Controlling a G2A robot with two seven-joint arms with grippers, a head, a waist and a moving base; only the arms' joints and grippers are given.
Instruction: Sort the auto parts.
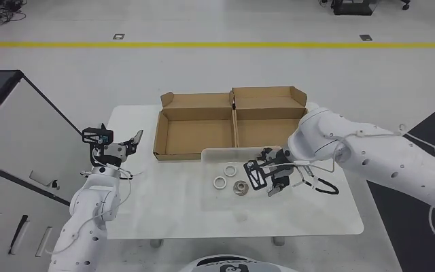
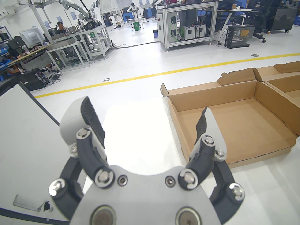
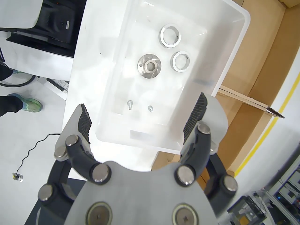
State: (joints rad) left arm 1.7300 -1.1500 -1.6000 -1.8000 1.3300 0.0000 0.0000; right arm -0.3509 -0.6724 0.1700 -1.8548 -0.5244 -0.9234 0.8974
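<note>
A clear plastic tray (image 3: pixel 242 16) sits at the table's middle, in front of two open cardboard boxes. It holds two silver rings (image 3: pixel 170 35) (image 3: pixel 180 61), a round metal flange (image 3: pixel 148 66) and two small bolts (image 3: pixel 129 104) (image 3: pixel 150 108). From above, the rings (image 1: pixel 231 171) (image 1: pixel 220 182) and flange (image 1: pixel 240 188) lie in the tray's left half. My right gripper (image 3: pixel 143 105) (image 1: pixel 268 180) hangs open above the tray's right half, over the bolts, holding nothing. My left gripper (image 2: pixel 145 107) (image 1: pixel 126 144) is open and empty above the table's left edge, left of the boxes.
The left cardboard box (image 1: pixel 194 132) (image 2: pixel 234 122) and the right one (image 1: pixel 268 126) stand side by side at the table's back, lids folded outward. A black cable (image 1: pixel 325 187) hangs from my right arm's wrist. A grey panel (image 1: pixel 30 109) leans beside the table's left side.
</note>
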